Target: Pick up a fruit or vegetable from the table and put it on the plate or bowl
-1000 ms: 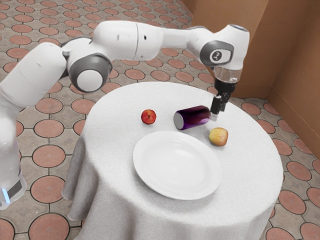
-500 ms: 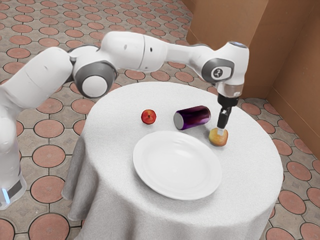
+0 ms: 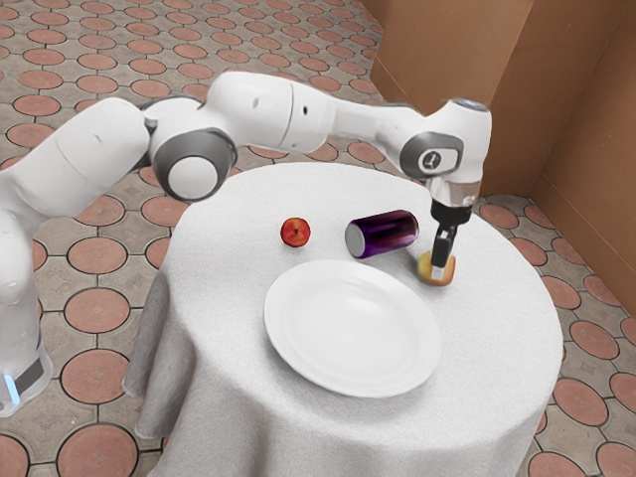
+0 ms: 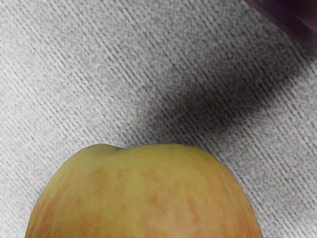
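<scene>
resting on the desk (image 3: 497,328), the white plate (image 3: 353,328) holds nothing yet, so lifting and placing are left to do. just beside the purple can (image 3: 383,234), the yellow-red apple (image 3: 435,274) sits on the cloth with the end effector (image 3: 441,256) down at its top; spread or pinching cannot be told. the small red fruit (image 3: 295,233) lies apart.

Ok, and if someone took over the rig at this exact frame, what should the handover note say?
Gripper: low on top of the yellowish apple; whether it grips cannot be told.
Things: that apple rests on the table, close to the lying purple can on the exterior view's right. The small red fruit is on the can's other side. The white plate is in front, with no fruit on it yet.
Done: approach to the apple.
Left: secure the grasp, lift, carry to the plate, release.
</scene>
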{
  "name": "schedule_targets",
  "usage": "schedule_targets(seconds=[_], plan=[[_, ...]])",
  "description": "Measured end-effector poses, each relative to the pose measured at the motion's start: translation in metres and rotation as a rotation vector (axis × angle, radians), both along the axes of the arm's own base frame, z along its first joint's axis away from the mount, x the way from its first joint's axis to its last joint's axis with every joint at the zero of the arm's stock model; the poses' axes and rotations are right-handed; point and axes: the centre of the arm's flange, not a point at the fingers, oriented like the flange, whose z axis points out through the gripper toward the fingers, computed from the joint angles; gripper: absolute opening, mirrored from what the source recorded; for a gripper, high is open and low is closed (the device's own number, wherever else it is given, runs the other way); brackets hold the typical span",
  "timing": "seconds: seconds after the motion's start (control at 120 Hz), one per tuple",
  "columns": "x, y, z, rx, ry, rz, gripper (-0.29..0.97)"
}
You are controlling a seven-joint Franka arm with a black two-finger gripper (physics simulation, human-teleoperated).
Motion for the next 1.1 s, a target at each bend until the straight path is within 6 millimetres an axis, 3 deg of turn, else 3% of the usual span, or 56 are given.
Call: schedule_targets(seconds=[0.275, 0.375, 0.483, 0.542, 0.65, 0.75, 0.908, 0.975, 1.1], plan=[[0.004, 0.002, -0.017, 0.005, -0.008, -0.047, 0.68], [0.004, 0.001, -0.013, 0.006, -0.02, -0.057, 0.49], [0.001, -0.004, -0.002, 0.006, -0.033, -0.072, 0.43], [-0.022, -0.013, 0.019, 0.016, -0.017, -0.087, 0.43], [-0.101, -0.047, 0.068, 0.015, 0.019, -0.11, 0.44], [-0.16, -0.074, 0.082, -0.056, 0.048, -0.137, 0.44], [-0.185, -0.111, 0.081, -0.123, 0.067, -0.178, 0.43], [-0.19, -0.123, 0.084, -0.132, 0.06, -0.195, 0.54], [-0.2, -0.125, 0.086, -0.132, 0.058, -0.201, 0.62]])
